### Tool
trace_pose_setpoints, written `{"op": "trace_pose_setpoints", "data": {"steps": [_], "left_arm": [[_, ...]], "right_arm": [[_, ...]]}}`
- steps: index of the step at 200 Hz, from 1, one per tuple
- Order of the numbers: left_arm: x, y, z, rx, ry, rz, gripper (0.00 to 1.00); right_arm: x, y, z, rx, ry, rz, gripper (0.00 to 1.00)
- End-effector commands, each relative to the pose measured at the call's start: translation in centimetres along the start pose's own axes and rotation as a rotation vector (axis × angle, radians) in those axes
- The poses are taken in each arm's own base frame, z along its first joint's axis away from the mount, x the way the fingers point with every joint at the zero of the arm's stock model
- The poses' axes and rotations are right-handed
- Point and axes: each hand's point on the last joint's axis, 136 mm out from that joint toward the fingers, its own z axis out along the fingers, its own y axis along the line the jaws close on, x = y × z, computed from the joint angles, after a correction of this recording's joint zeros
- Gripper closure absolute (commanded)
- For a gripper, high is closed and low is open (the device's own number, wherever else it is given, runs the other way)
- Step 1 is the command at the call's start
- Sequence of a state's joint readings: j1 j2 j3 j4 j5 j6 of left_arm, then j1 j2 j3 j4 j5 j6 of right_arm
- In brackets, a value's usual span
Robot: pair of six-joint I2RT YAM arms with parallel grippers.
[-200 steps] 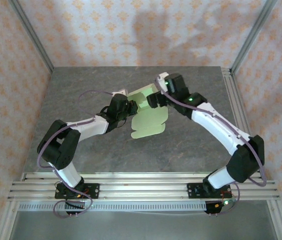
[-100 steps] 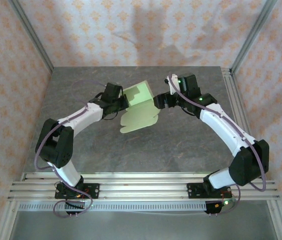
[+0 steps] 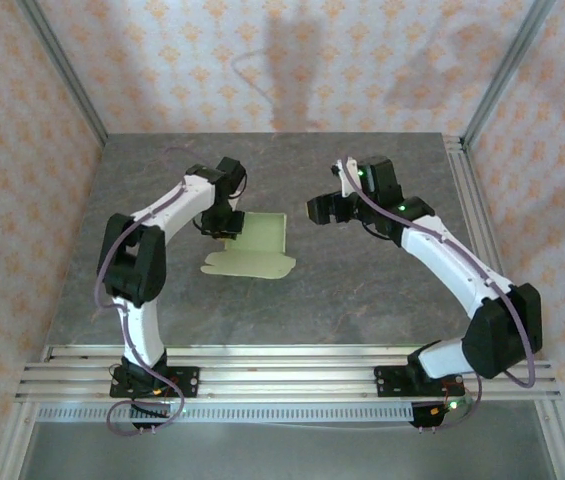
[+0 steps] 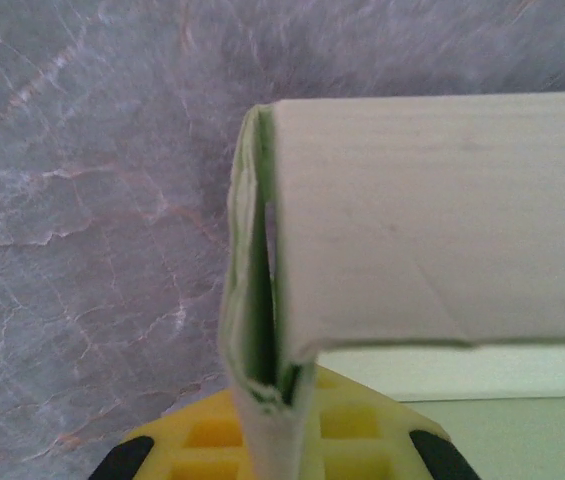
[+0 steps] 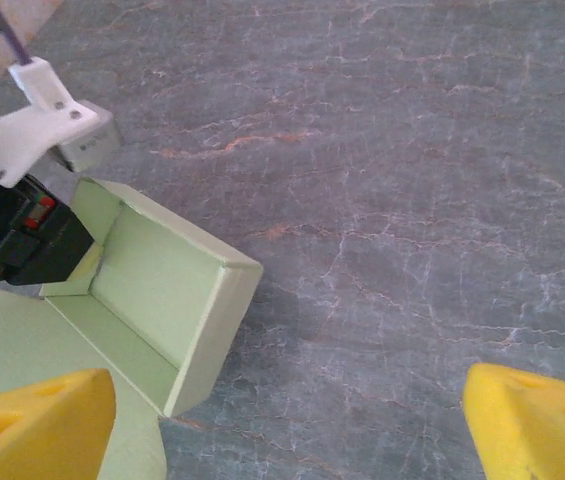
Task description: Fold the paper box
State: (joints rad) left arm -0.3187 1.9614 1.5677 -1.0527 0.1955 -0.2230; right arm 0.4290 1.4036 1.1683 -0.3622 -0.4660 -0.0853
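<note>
Jaws of left gripper (image 4: 272,440) clamp the paper box (image 3: 257,238), tips cut off.

we lose the paper box (image 4: 432,220) off the right edge of the left wrist view, close and soft. the left gripper (image 4: 277,430) is cut by the bottom edge, its pinch half behind card. from the right wrist, the right gripper (image 5: 282,425) has both yellow tips clipped at the bottom corners, and the box's flat flap runs off the lower left.

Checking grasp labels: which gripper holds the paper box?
The left gripper, shut on a wall of the paper box; the right gripper stands open, apart from it.
</note>
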Motion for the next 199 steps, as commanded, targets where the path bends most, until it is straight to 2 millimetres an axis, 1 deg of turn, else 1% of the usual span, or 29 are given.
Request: {"op": "trace_pose_setpoints", "data": {"steps": [1, 71, 95, 116, 153, 175, 199], "left_arm": [[3.1, 1.9, 0.1, -0.097, 0.189, 0.085, 1.00], [3.4, 2.5, 2.3, -0.174, 0.302, 0.108, 0.98], [3.3, 2.1, 2.1, -0.162, 0.295, 0.116, 0.93], [3.2, 2.1, 1.8, -0.161, 0.284, 0.116, 0.90], [3.0, 1.7, 0.8, -0.135, 0.236, 0.115, 0.74], [3.0, 1.5, 0.9, -0.123, 0.233, 0.113, 0.69], [3.1, 1.3, 1.0, -0.110, 0.226, 0.106, 0.60]], "right_arm": [[-0.3, 0.2, 0.6, -0.027, -0.018, 0.019, 0.11], [0.2, -0.2, 1.6, -0.027, 0.003, 0.020, 0.11], [0.1, -0.1, 1.7, -0.031, 0.000, 0.022, 0.11], [0.0, -0.1, 1.8, -0.032, -0.002, 0.026, 0.11], [-0.2, 0.1, 1.7, -0.042, -0.006, 0.036, 0.12], [-0.2, 0.3, 1.8, -0.052, -0.003, 0.041, 0.12], [0.0, 0.4, 1.8, -0.062, 0.004, 0.047, 0.12]]}}
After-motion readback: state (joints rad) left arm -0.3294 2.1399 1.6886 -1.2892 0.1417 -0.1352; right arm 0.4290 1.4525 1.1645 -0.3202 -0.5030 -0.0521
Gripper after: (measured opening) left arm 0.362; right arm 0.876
